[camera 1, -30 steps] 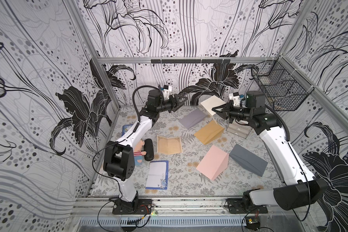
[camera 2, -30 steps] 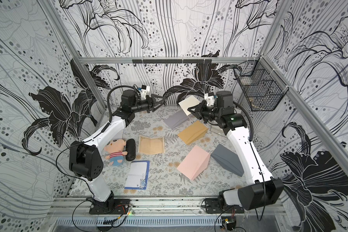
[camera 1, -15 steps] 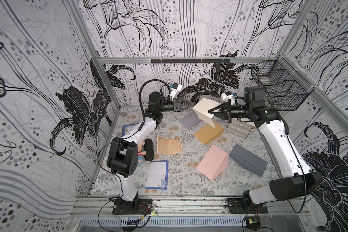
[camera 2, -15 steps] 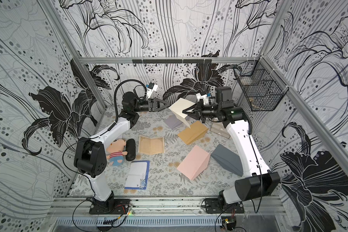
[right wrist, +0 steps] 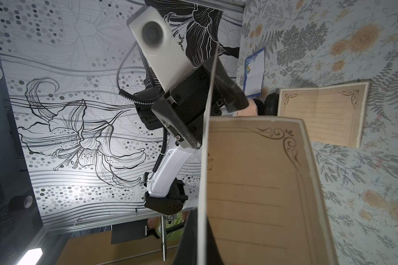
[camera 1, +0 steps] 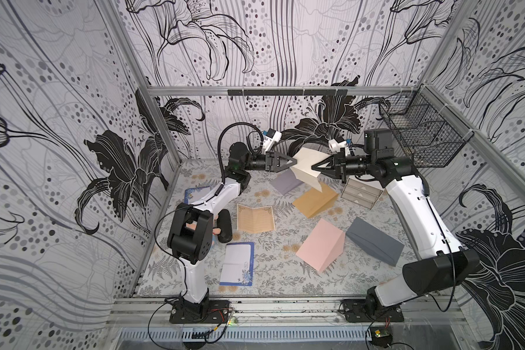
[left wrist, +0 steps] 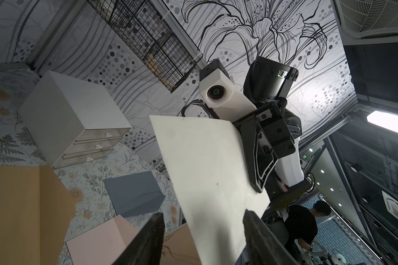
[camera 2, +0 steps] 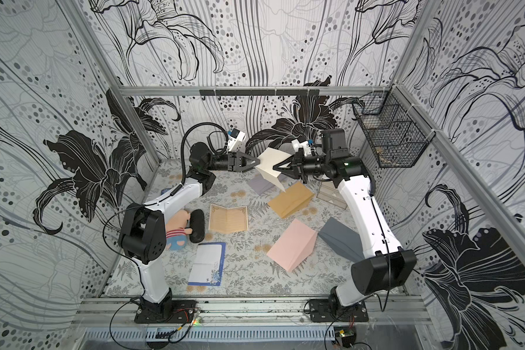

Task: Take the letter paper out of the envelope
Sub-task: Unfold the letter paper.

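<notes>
AIRBORNE HANDOVER: At the back of the cell, the letter paper, its cream back showing, hangs clear of the floral table (camera 1: 273,272) in both top views. The right gripper (camera 1: 314,166) pinches it at 1 edge, fingers pressed together on it. The left gripper (camera 1: 293,161) meets it from the opposite side with its 2 fingers spread. The right wrist view shows 1 finger on each face of the paper, though whether they touch it cannot be told. The letter paper (right wrist: 257,183), tan with a scrolled border and ruled lines, shows its printed, table-facing side in that view. On the table beneath lie a lilac-grey envelope (camera 1: 285,181) and a tan envelope (camera 1: 314,200). Nearer the front are a pink envelope (camera 1: 320,248), a dark grey envelope (camera 1: 375,241), a flat tan sheet (camera 1: 255,218) and a blue-bordered sheet (camera 1: 237,263)
</notes>
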`<state>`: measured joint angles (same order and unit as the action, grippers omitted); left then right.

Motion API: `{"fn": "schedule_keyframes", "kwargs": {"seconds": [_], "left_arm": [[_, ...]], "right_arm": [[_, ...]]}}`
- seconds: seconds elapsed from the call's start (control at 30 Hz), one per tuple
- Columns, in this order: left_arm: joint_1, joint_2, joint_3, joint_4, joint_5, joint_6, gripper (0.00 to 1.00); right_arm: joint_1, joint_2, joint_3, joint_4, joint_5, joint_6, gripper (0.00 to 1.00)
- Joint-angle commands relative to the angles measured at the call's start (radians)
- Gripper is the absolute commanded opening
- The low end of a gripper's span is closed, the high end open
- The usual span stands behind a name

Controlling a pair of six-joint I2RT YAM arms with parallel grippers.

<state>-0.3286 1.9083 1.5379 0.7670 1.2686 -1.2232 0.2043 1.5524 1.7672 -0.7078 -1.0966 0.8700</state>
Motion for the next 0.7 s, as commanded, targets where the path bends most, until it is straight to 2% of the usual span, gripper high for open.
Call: {"fn": "schedule_keyframes", "kwargs": {"seconds": [0.0, 0.1, 0.23, 0.47, 0.67], "left_arm": [[-0.008, 0.002, 0.025, 0.061, 0.034, -0.037, 0.53], [-0.008, -0.012, 0.012, 0.035, 0.039, -0.022, 0.48], [-0.004, -0.044, 0.004, -0.09, 0.035, 0.072, 0.4], [0.008, -0.064, 0.007, -0.182, 0.03, 0.129, 0.31], [0.008, -0.061, 0.014, -0.218, 0.05, 0.144, 0.34]], "right_arm": [[-0.001, 0.041, 0.06, -0.02, -0.031, -0.059, 0.0], [-0.002, 0.085, 0.124, -0.073, -0.031, -0.105, 0.0], [-0.009, 0.137, 0.199, -0.181, -0.006, -0.191, 0.0], [-0.009, 0.152, 0.189, -0.237, 0.038, -0.248, 0.0], [-0.013, 0.161, 0.208, -0.253, 0.064, -0.265, 0.0]]}}
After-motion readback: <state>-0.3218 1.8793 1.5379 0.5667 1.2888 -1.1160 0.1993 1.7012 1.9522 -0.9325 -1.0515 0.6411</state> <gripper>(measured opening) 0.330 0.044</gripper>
